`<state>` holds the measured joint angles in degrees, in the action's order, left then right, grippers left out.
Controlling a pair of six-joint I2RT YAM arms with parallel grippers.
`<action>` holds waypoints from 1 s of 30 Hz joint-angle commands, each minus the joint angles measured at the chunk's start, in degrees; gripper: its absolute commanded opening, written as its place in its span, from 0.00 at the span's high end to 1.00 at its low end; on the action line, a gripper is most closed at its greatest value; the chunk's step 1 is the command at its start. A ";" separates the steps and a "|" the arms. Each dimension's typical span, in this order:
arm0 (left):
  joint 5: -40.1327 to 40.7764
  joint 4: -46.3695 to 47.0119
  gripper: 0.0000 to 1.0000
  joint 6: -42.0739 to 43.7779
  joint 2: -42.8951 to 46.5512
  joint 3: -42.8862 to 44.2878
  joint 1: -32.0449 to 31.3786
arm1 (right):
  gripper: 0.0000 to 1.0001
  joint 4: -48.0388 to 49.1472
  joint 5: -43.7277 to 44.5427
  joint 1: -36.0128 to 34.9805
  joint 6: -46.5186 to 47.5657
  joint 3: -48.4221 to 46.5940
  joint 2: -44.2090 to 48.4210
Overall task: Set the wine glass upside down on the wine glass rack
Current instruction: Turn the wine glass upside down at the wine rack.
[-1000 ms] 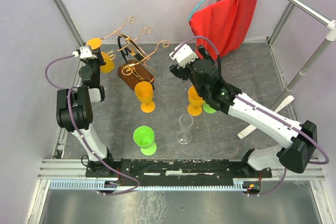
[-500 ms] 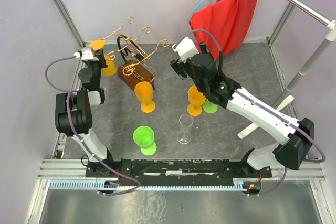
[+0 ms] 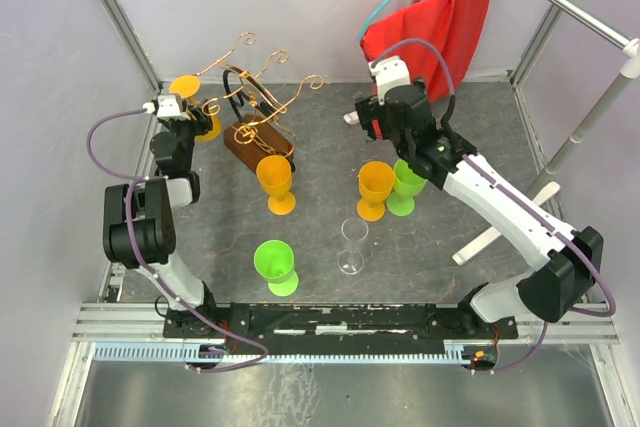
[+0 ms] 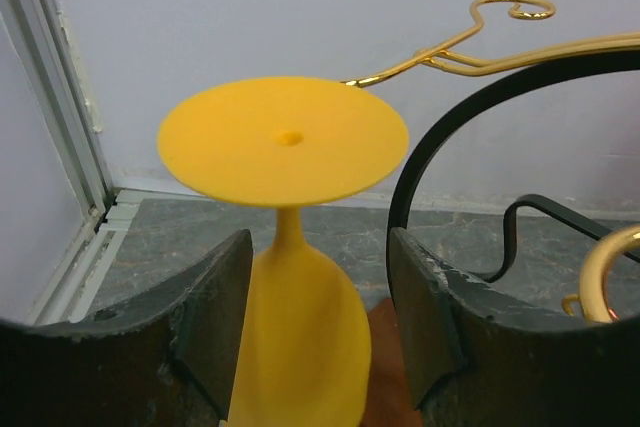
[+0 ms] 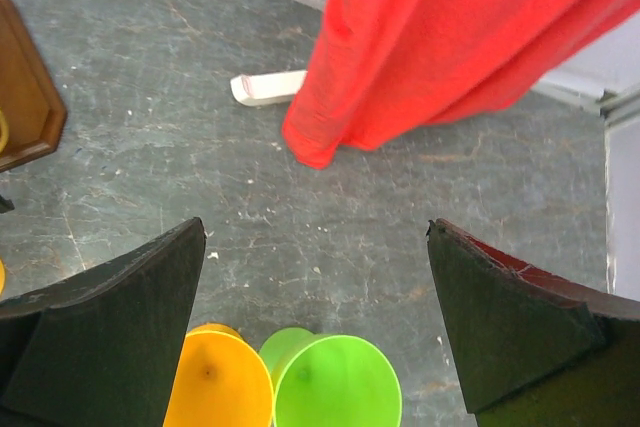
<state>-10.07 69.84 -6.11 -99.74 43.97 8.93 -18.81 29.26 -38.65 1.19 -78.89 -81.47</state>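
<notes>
Hanging upside down on the wine glass rack (image 3: 258,137), the orange wine glass (image 4: 285,137) sits between the parted jaws of the left gripper (image 4: 318,282). The right gripper (image 5: 317,232) gapes wide above a green glass (image 5: 335,387)

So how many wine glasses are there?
6: upside-down orange glass at the rack; orange one left of centre; second orange and green one right of centre; second green and clear one nearer the front. None seems hidden.
</notes>
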 commanded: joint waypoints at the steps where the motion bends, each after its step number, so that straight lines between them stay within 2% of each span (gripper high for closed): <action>1: -0.16 -2.19 0.35 0.67 5.78 -3.07 -0.14 | 0.00 -4.21 -2.99 3.27 -7.00 -4.21 2.16; 8: -1.24 -10.99 0.33 0.10 13.46 -9.25 -0.18 | 0.00 -13.72 -2.09 5.85 -11.60 -4.81 2.55; 15: -0.23 -17.08 0.29 0.89 22.35 -14.27 -0.35 | 0.00 -20.06 -2.66 8.29 -19.05 0.28 5.23; 19: -1.38 -23.80 0.28 -0.13 28.00 -11.85 -1.76 | 0.00 -21.95 -5.73 11.90 -23.94 3.45 5.24; 22: -0.96 -30.41 0.28 -0.19 30.71 -7.70 -3.54 | 0.04 -22.44 -8.80 14.45 -26.70 4.30 4.59; 30: -4.32 -44.57 0.25 -1.18 33.66 4.72 -4.81 | 0.12 -23.45 -10.02 16.77 -27.48 7.01 3.97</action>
<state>-11.99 32.12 -6.13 -68.58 42.94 4.38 -42.96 20.84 -22.83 -24.25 -74.08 -78.13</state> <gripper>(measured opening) 0.741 0.901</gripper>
